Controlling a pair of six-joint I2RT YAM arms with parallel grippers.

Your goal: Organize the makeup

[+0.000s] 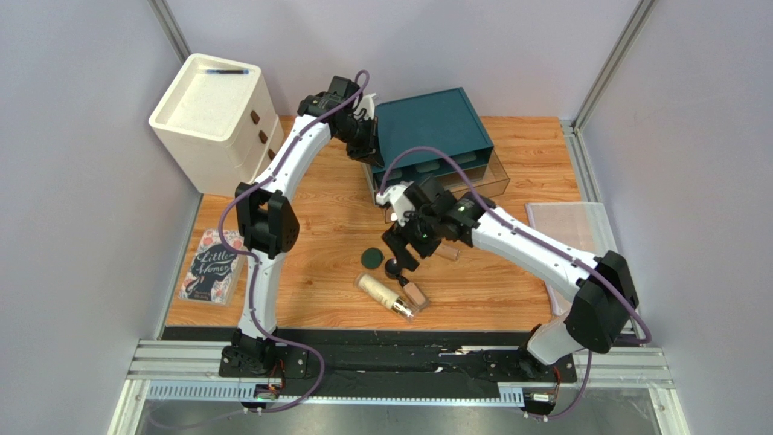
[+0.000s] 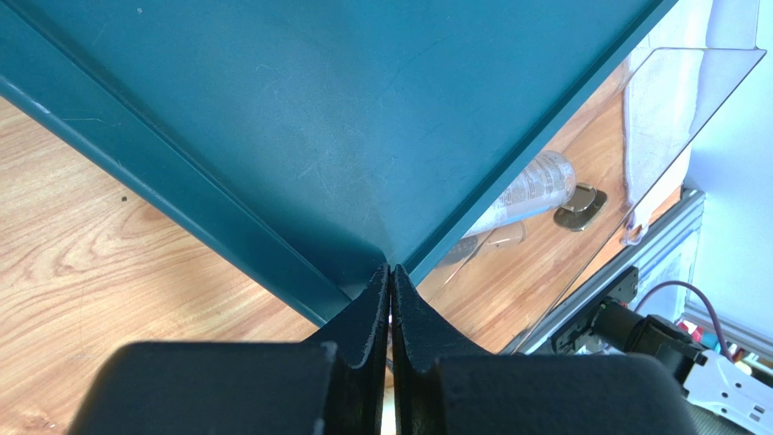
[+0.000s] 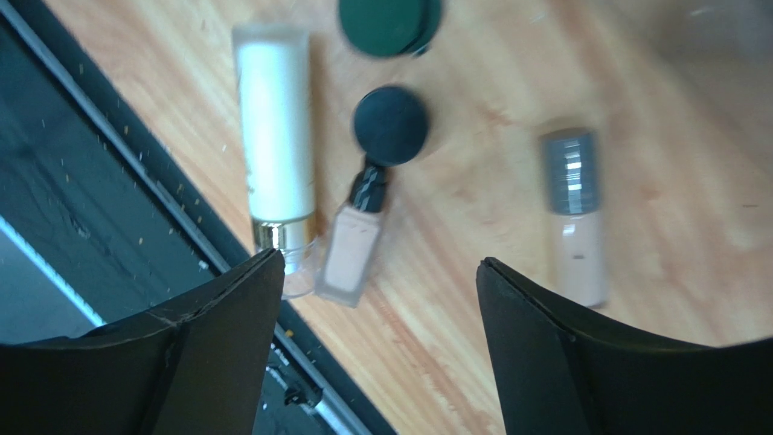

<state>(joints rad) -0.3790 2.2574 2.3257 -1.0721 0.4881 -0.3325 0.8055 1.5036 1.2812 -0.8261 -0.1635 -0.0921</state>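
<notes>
The makeup lies on the wooden table near the front edge. In the right wrist view I see a cream cylindrical bottle (image 3: 272, 136), a dark-green compact (image 3: 388, 23), a small black round jar (image 3: 390, 124), a beige foundation bottle with a black cap (image 3: 349, 249) and a grey-capped beige tube (image 3: 573, 217). My right gripper (image 3: 381, 272) is open and empty, hovering above them (image 1: 399, 258). My left gripper (image 2: 390, 272) is shut, its tips against the corner of the teal drawer box (image 2: 363, 118). A printed tube (image 2: 531, 192) lies in the box's clear pulled-out drawer (image 2: 689, 100).
The teal drawer box (image 1: 431, 127) stands at the back centre. A white drawer unit (image 1: 213, 113) with a pen (image 1: 225, 70) on top stands at the back left. A pink-covered book (image 1: 210, 265) lies at the left edge. A clear tray (image 1: 572, 227) lies at the right.
</notes>
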